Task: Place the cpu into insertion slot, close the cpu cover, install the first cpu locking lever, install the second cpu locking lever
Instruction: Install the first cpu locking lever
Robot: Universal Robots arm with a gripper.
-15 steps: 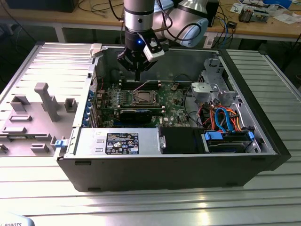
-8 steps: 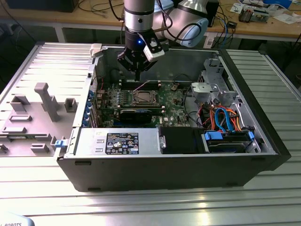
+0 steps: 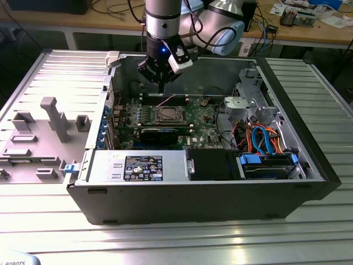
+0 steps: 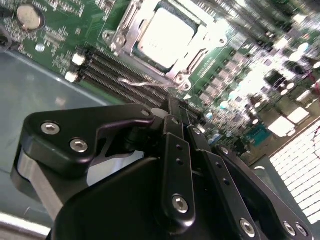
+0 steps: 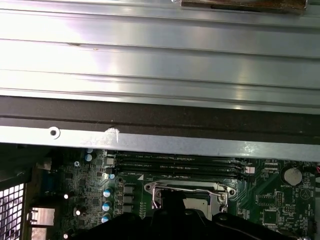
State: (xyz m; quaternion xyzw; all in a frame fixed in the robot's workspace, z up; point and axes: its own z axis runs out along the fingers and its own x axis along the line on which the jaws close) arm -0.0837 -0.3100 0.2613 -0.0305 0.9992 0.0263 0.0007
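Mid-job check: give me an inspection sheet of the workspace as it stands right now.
Surface: ribbed metal table carrying an open computer case.
Job's things: cpu sits in the insertion slot; cpu cover lies closed around it.
Clutter: grey plastic fixtures beside the case.
Grippers: gripper hangs above the memory slots, holding nothing.
Cables: orange and blue cables inside the case.
Surroundings: wooden workbench behind.

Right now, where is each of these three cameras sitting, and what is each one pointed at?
Exterior view: off the arm, looking down into the open computer case; the arm and gripper hang above the motherboard.
Second wrist view: on the arm, looking along the gripper's black fingers towards the insertion slot.
First wrist view: on the arm, facing the case wall and the insertion slot.
All three show that insertion slot.
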